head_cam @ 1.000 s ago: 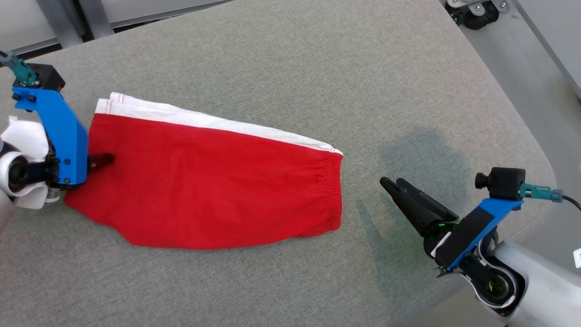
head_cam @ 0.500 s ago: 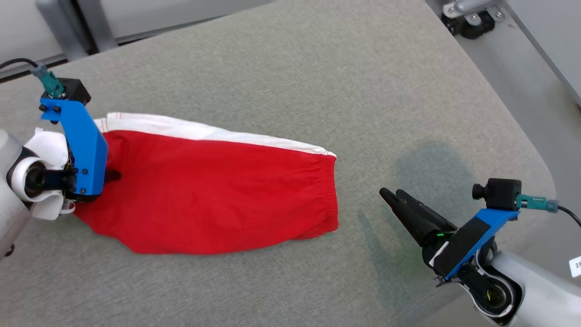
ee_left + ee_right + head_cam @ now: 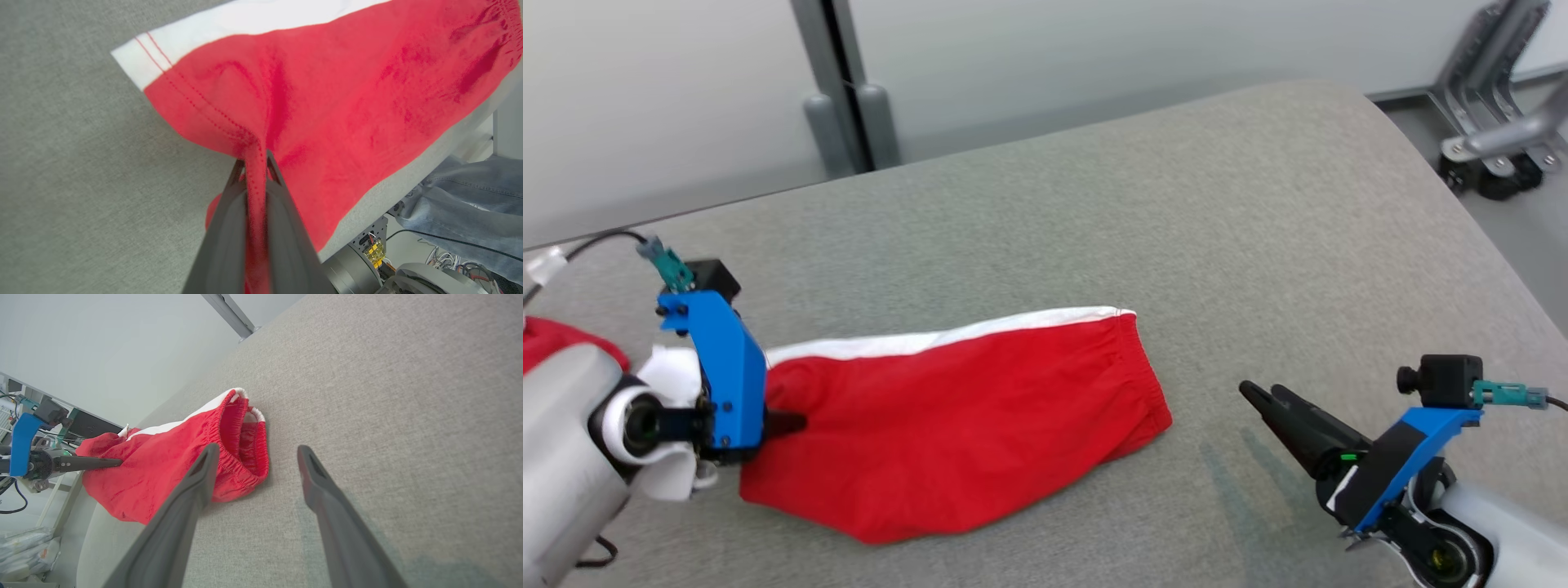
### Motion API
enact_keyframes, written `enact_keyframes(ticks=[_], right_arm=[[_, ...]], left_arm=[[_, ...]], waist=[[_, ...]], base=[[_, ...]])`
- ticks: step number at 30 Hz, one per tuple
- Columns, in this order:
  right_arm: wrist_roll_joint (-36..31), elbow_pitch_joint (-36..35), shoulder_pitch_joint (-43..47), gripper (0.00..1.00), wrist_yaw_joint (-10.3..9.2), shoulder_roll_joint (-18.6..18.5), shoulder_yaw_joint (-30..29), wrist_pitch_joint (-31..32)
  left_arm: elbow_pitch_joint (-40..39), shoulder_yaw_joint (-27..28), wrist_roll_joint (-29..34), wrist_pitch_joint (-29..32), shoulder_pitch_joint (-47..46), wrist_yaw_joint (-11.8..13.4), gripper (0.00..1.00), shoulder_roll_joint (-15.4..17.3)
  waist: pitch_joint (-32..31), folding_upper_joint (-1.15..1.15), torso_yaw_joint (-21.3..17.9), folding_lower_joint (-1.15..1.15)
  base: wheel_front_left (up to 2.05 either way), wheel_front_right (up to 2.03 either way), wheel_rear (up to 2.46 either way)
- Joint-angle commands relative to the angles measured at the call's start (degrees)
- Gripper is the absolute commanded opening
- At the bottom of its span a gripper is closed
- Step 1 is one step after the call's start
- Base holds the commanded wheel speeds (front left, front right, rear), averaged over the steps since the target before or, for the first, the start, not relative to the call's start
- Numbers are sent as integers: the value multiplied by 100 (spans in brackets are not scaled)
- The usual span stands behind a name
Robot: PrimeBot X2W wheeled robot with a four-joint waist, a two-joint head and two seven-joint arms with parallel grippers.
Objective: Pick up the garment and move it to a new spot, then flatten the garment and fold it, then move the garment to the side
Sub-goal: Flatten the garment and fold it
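The garment point(image 3: 956, 416) is a pair of red shorts with a white side stripe, stretched across the grey table point(image 3: 1176, 212). My left gripper point(image 3: 796, 423) is shut on its hem at the left end, which is lifted. In the left wrist view the red hem point(image 3: 255, 179) is pinched between my two fingers and the garment point(image 3: 347, 90) hangs beyond them. The waistband end point(image 3: 245, 445) still rests on the table. My right gripper point(image 3: 1254, 392) stands open to the right of the waistband, apart from it; in the right wrist view its fingers point(image 3: 196, 486) are spread wide over bare cloth.
The padded grey table's far edge point(image 3: 1013, 139) meets a pale wall with a grey post point(image 3: 841, 90). A metal wheeled frame point(image 3: 1494, 147) stands off the table's right side. Something red point(image 3: 564, 343) lies behind my left forearm. Blue denim cloth point(image 3: 470, 196) lies beyond the table edge.
My left gripper has shut on the garment's hem and lifted that end, pulling the shorts. The head camera has tilted up, so the whole picture has shifted. The right gripper stays open.
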Motion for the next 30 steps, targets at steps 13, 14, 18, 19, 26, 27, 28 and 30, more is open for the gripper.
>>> enact_keyframes(ticks=[13, 14, 18, 19, 26, 27, 28, 30], right_arm=[[-80, 57, 34, 100, 1, -234, 49, 127], [-108, 66, 46, 100, 1, -242, 56, 113], [-227, 95, 69, 100, 1, -283, 35, -26], [-289, 84, 58, 100, 1, -285, 25, -85], [-756, 107, 145, 100, 1, -202, -419, -475], [-842, 144, 185, 100, 1, -184, -538, -496], [-982, 186, 199, 100, 1, -147, -691, -505], [-1392, 286, 240, 100, 1, -18, -1283, -509]], left_arm=[[-233, -17, 49, -823, 829, 109, 100, -98], [-232, -1, 70, -898, 856, 60, 100, -89], [-264, 95, 419, -1480, 719, -38, 100, 18], [-280, 160, 566, -1771, 675, 5, 100, 44], [-632, 622, 1424, -4067, 892, 559, 100, 138], [-697, 662, 1517, -4317, 946, 662, 100, 144], [-743, 685, 1590, -4509, 1022, 765, 100, 169], [-877, 716, 1758, -4857, 1121, 958, 100, 242]], waist=[[-475, 1, 564, 1], [-519, 1, 595, 1], [-670, 1, 720, 1], [-696, 1, 748, 1], [-749, 1, 989, 1], [-755, 1, 1042, 1], [-767, 1, 1089, 1], [-774, 1, 1173, 1]], base=[[0, 0, 0], [0, 0, 0], [0, 0, 0], [0, 0, 0], [0, 0, 0], [0, 0, 0], [0, 0, 0], [0, 0, 0]])
